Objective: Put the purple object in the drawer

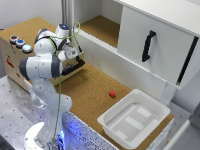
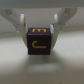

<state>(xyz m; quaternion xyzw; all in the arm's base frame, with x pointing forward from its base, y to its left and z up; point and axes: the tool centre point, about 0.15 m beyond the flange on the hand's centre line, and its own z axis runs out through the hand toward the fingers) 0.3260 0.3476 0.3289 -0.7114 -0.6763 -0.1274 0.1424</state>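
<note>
In the wrist view the purple object (image 2: 39,43), a small dark purple block with yellow marks, sits between my two pale fingers (image 2: 21,23), which press its upper sides. Under it is a pale surface. My gripper (image 2: 39,31) is shut on the block. In the exterior view the gripper (image 1: 73,52) hangs over the open light-wood drawer (image 1: 70,70), just behind its black bar handle (image 1: 76,64). The arm hides most of the drawer's inside, and the block does not show in that view.
A small red cube (image 1: 112,93) lies on the cork tabletop. A white plastic tray (image 1: 135,118) stands at the exterior view's lower right. A big white cabinet door (image 1: 150,45) with a black handle hangs open behind. A box with buttons (image 1: 19,42) stands at the left.
</note>
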